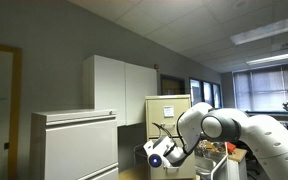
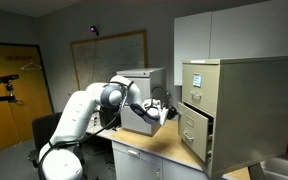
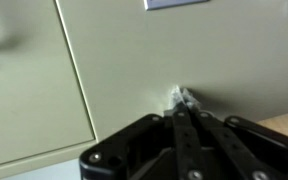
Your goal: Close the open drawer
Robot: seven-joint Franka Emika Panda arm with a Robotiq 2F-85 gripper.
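In an exterior view, the Franka arm (image 2: 89, 115) rises at the left and reaches across toward the right. Its gripper (image 2: 167, 112) is level with the middle of the beige filing cabinet (image 2: 239, 100), which stands on the table (image 2: 159, 147). The open drawer (image 2: 196, 125) juts out of the cabinet's front toward the arm, with the gripper near its face, though this view cannot show whether they touch.

The wrist view settles the gripper's state. The black fingers (image 3: 187, 122) are pressed together into one blunt tip with a small, crumpled, whitish scrap at their ends. I judge this is so the tip can push on a flat panel rather than grasp a handle. The tip sits on or just off a plain beige panel (image 3: 134, 60), with a vertical seam (image 3: 76, 80) to its left. Whether that panel is the drawer front cannot be told from here.

Only the side-on exterior view shows how far the drawer sticks out. In the remaining exterior view the cabinet (image 1: 169, 108) faces the camera with the arm partly in front of it, so the drawer's projection is lost. That view does show a pale lateral cabinet (image 1: 74, 140) at the far left.
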